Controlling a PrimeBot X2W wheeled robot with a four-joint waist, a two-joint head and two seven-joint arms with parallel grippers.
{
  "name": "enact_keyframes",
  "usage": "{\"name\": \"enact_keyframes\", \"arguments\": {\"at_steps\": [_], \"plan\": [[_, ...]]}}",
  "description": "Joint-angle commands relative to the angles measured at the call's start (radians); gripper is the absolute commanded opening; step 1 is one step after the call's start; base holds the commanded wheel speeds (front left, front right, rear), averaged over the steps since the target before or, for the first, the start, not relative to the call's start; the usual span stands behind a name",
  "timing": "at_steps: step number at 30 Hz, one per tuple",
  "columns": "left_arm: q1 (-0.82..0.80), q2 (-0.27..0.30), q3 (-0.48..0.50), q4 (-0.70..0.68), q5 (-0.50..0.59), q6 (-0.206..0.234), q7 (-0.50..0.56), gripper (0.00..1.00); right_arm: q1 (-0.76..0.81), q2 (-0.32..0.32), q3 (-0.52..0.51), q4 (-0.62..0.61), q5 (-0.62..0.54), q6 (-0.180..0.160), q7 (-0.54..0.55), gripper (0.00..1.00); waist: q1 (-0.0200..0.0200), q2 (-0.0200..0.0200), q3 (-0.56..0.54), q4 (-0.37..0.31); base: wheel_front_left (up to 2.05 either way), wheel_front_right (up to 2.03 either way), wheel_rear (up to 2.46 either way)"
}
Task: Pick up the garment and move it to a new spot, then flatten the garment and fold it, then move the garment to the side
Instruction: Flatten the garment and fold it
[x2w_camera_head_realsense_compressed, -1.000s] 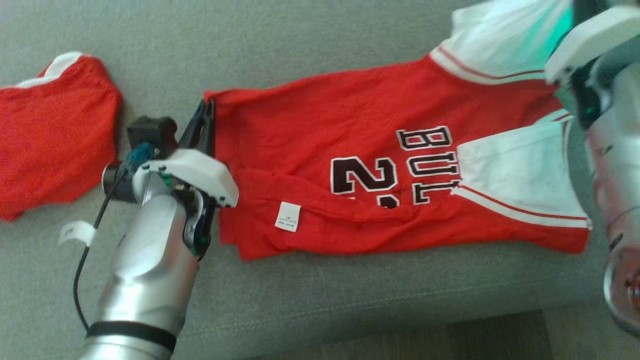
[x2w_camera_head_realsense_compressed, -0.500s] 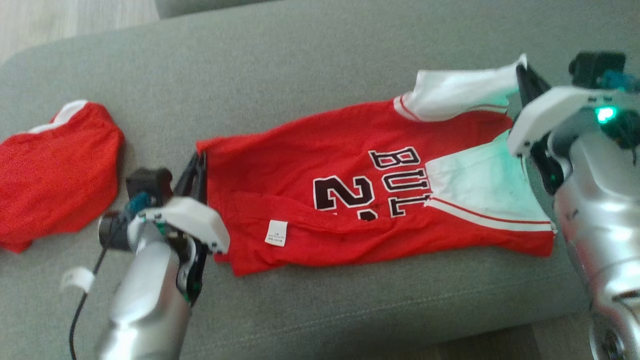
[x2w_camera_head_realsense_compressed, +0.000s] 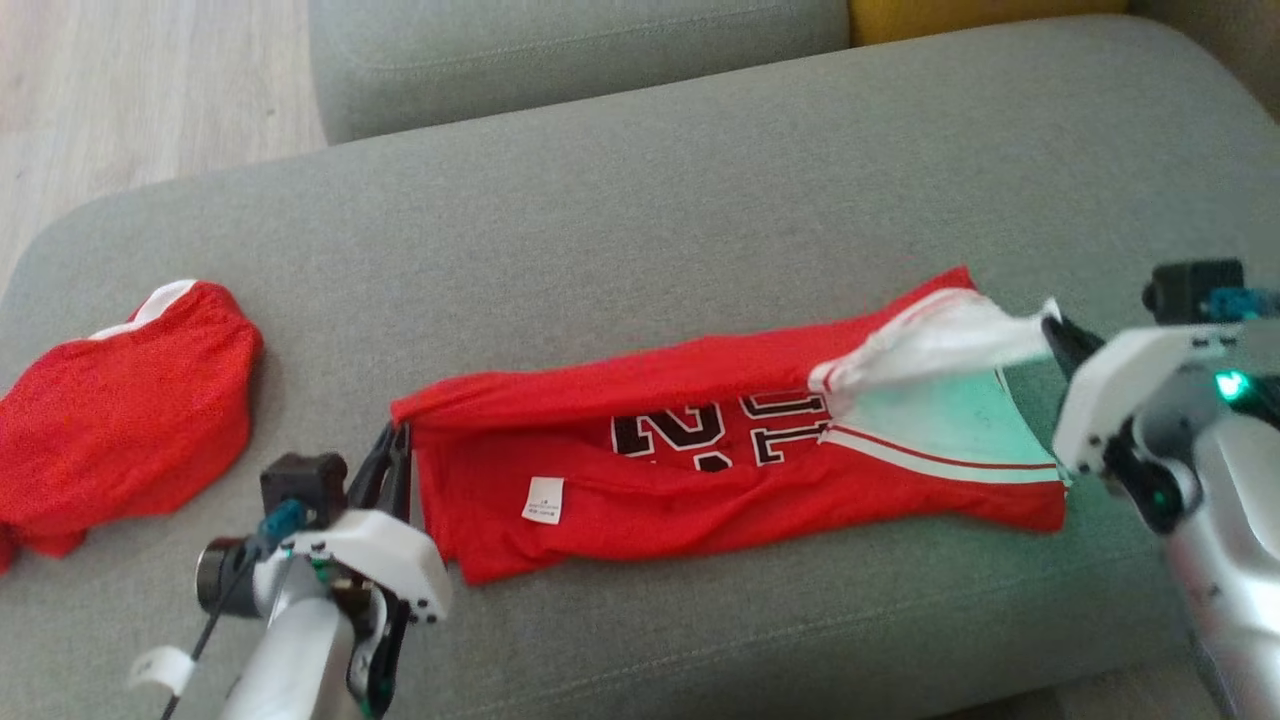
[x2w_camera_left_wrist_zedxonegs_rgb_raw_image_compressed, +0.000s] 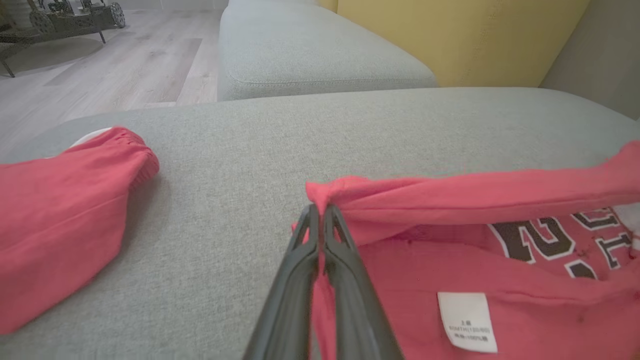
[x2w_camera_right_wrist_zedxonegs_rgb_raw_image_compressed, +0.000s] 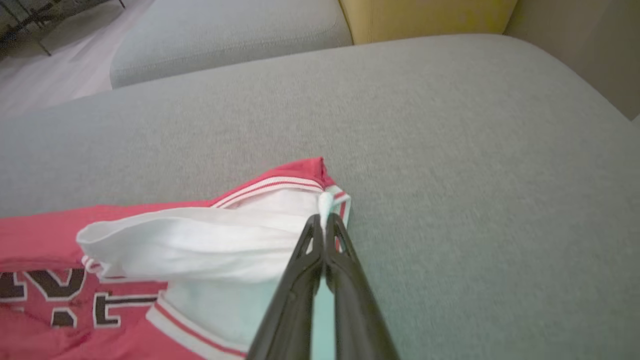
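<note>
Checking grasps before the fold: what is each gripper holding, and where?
Both hold the red jersey: left gripper, jaws shut on a red hem-end corner; right gripper, jaws shut on the white fabric's tip at the opposite end.

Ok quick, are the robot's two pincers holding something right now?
Left pincer: closed, pinching a red corner of the jersey.
Right pincer: closed, pinching the jersey's white end.

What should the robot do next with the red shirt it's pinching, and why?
Probably carry both pinched corners toward the near edge and lay them down. The left gripper and right gripper are each shut on a far corner of the jersey, whose far edge is lifted and partly over the numbers, so the fold looks half done.
</note>
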Motion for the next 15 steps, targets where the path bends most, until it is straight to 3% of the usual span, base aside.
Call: {"name": "enact_keyframes", "arguments": {"at_steps": [1, 7, 15], "plan": [[-0.015, 0.03, 0.02, -0.039, 0.012, 0.004, -0.012, 0.0, 0.03, -0.029, 0.001, -0.103, 0.011, 0.0, 0.048, 0.0, 0.0001, -0.0001, -0.005, 0.0, 0.0, 0.0, 0.0], [0.028, 0.052, -0.047, -0.068, 0.063, -0.004, 0.027, 0.0, 0.197, -0.048, -0.078, -0.344, 0.004, 0.0, 0.208, 0.0, 0.0001, -0.0001, -0.011, 0.009, 0.0, 0.0, 0.0], [0.072, 0.063, -0.073, -0.101, 0.067, -0.001, 0.082, 0.0, 0.343, -0.006, -0.161, -0.562, -0.032, 0.0, 0.372, 0.0, 0.0001, -0.0001, -0.018, 0.01, 0.0, 0.0, 0.0]]}}
